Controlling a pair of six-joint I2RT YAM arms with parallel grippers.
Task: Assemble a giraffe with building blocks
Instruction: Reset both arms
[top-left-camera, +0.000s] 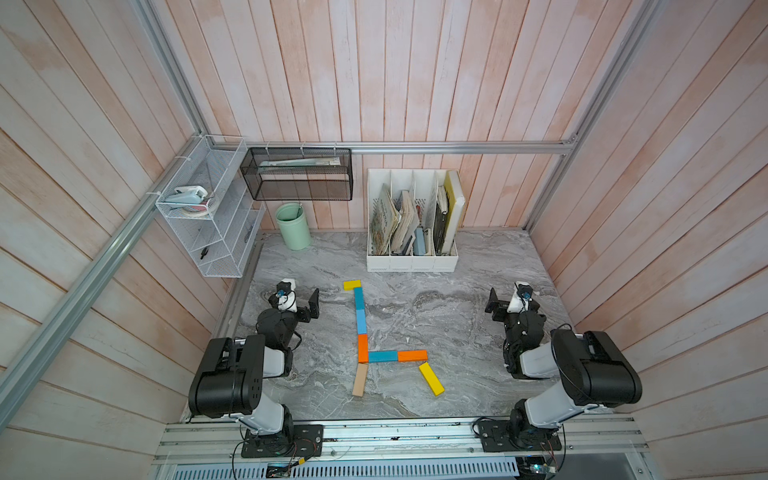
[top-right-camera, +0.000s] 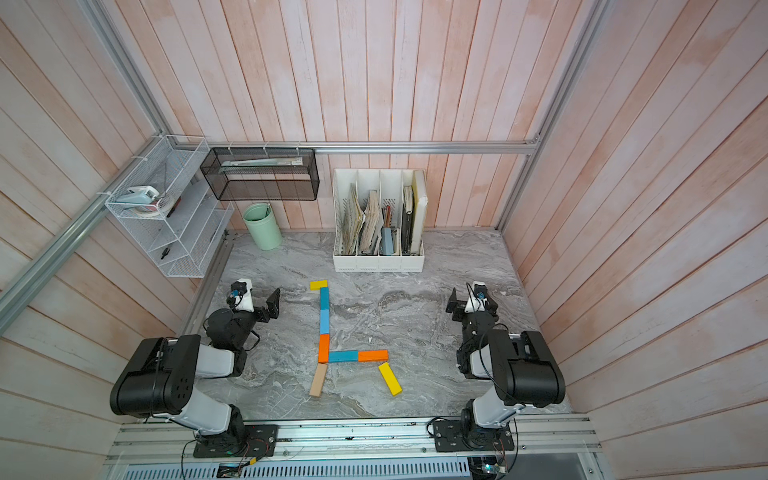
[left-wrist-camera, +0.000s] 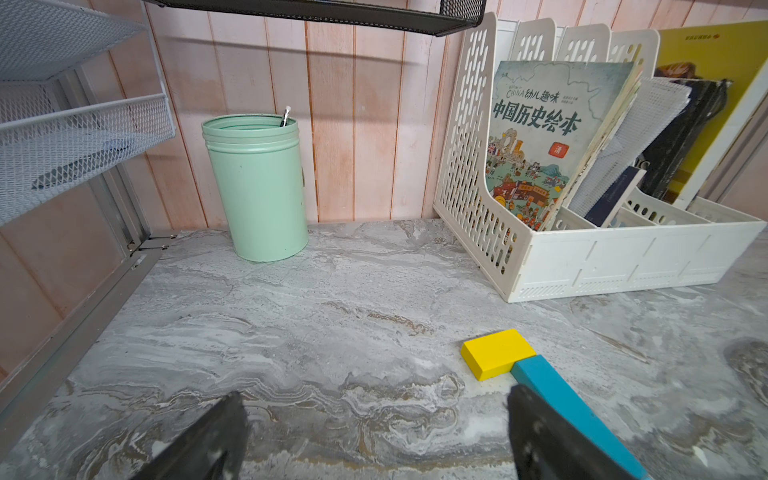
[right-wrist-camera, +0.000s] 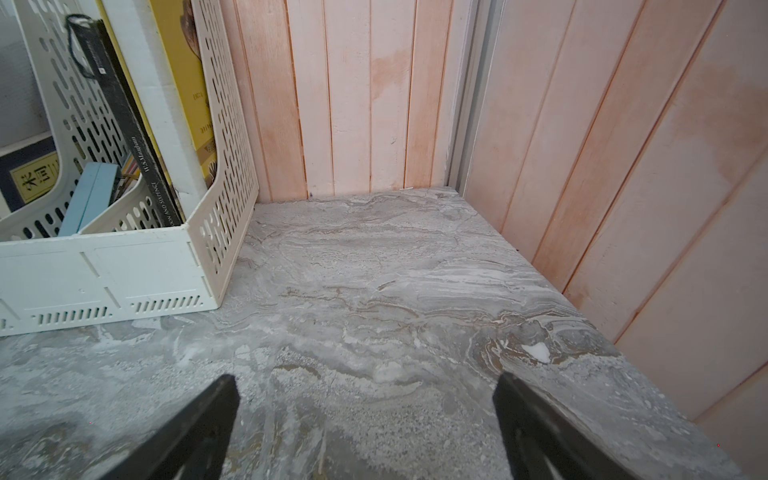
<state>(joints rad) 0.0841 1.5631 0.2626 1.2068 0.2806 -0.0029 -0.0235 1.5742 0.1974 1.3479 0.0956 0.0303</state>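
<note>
**Both hands open and empty, giraffe laid out in front of the file rack**

The left hand (left-wrist-camera: 374, 397) has its jaws wide apart with nothing between them. It sits low over the counter (top-left-camera: 457, 291), in front of the white file rack (top-left-camera: 411, 262) and off its left end. The right hand (right-wrist-camera: 365, 377) also has its jaws apart and is empty, off the rack's right front corner.

The giraffe (top-left-camera: 363, 348) lies flat on the counter in front of the rack, between the hands and clear of both. Its yellow head block (top-left-camera: 352, 284) is the part nearest the rack. The neck runs away from the rack as teal, light blue, then orange blocks end to end. A teal and an orange body block turn right from the neck's base. The tan leg (top-left-camera: 360, 379) and the yellow leg (top-left-camera: 431, 378) are farthest from the rack, splayed. A green cup (top-left-camera: 293, 232) stands left of the rack.
</note>
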